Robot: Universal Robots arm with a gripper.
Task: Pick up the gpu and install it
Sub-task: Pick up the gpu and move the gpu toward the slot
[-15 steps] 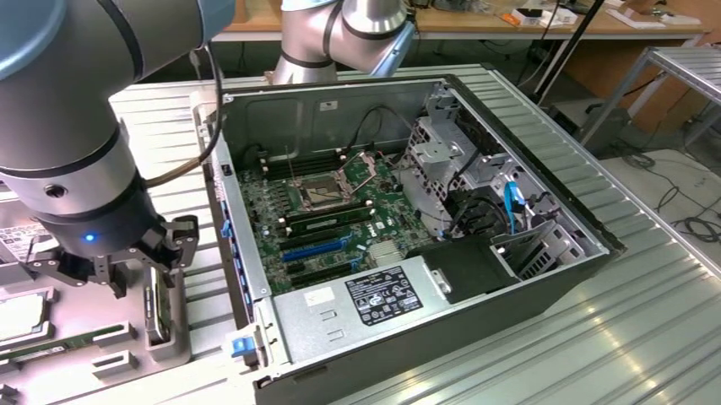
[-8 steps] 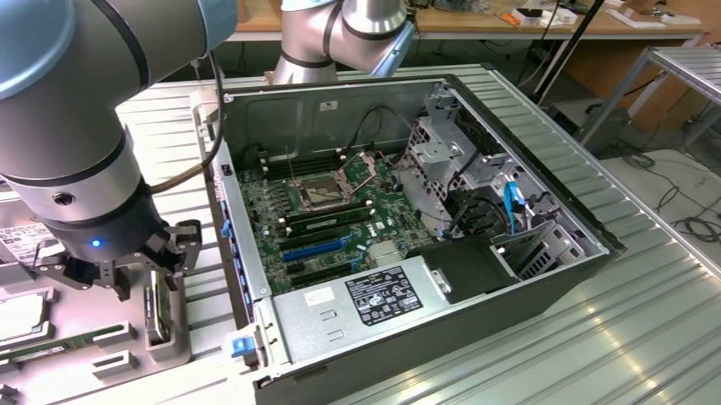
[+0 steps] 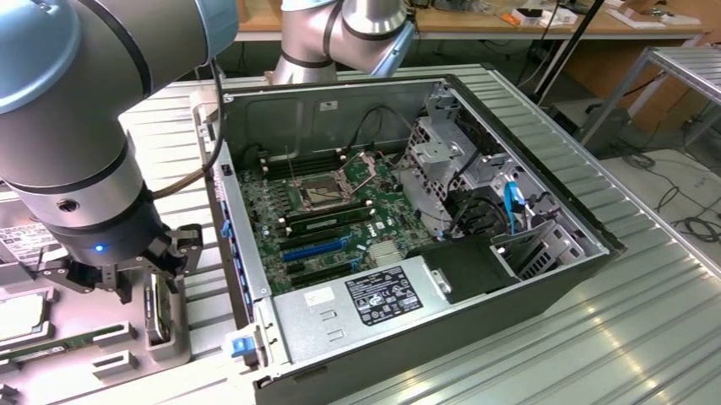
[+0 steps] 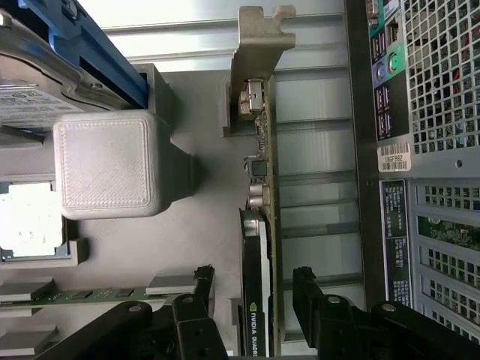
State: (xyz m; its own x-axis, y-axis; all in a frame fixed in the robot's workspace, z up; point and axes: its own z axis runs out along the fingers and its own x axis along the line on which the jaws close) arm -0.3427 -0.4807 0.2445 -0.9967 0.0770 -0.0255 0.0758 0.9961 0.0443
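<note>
The jaws stand released either side of the on-edge gpu (image 4: 255,262) in its grey holder (image 4: 187,247), between hard drive (image 4: 34,101) and computer case (image 4: 442,97).

High exterior view and close downward wrist view share the gpu (image 4: 259,262).

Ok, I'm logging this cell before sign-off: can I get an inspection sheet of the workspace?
Surface: ribbed grey metal table.
Job's things: thin dark-green gpu card with silver bracket on edge in grey holder; open black computer case.
Clutter: silver hard drive, long green memory stick.
Grippers: black gripper, fingers open either side of the card.
Cables: black cables and blue cable inside case.
Surroundings: wooden bench behind.
</note>
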